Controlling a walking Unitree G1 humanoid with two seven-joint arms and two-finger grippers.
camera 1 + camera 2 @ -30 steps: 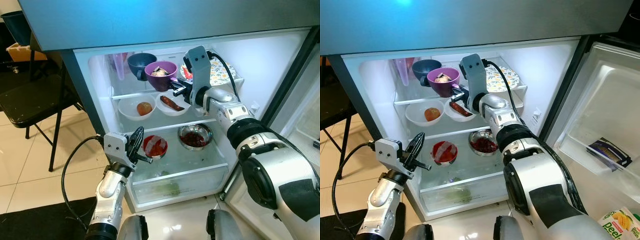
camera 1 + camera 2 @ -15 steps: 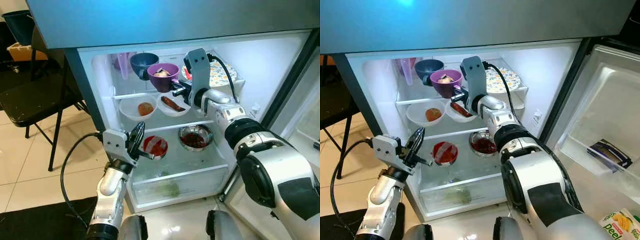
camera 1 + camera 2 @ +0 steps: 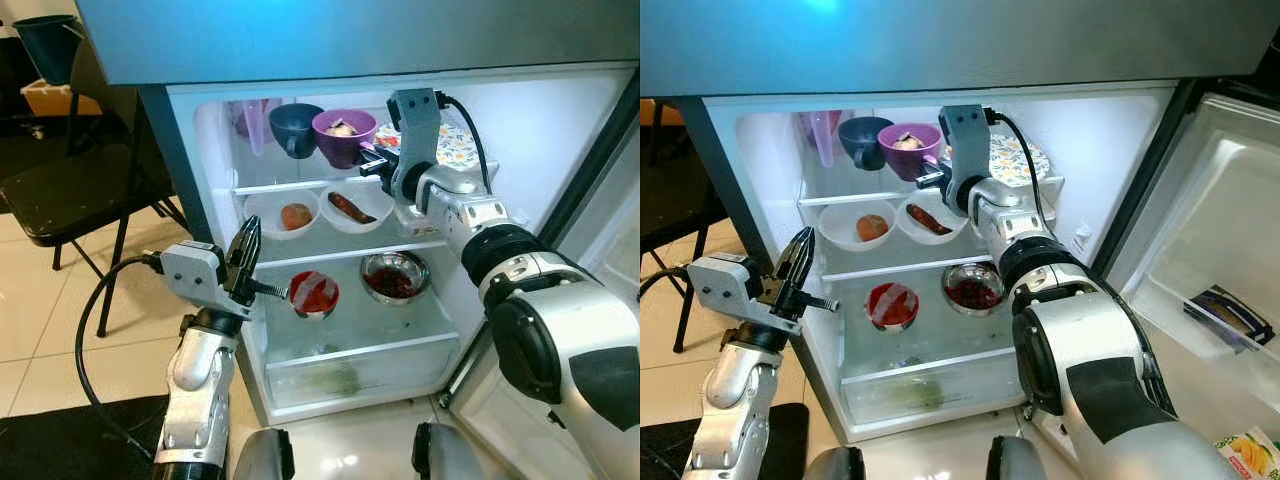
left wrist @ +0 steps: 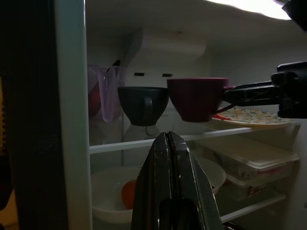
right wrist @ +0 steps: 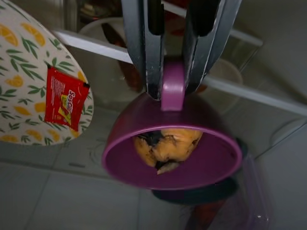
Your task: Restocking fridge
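The right gripper (image 5: 172, 72) clamps its two black fingers on the handle of a purple cup (image 5: 172, 143) with yellowish food inside, holding it over the fridge's top glass shelf (image 3: 855, 197). A dark blue mug (image 3: 862, 137) stands just beside the cup, and a leaf-patterned plate (image 5: 29, 91) carrying a red sauce sachet (image 5: 64, 101) lies on its other side. The left gripper (image 3: 245, 265) hovers outside the fridge at the middle shelf, fingers pressed together and holding nothing.
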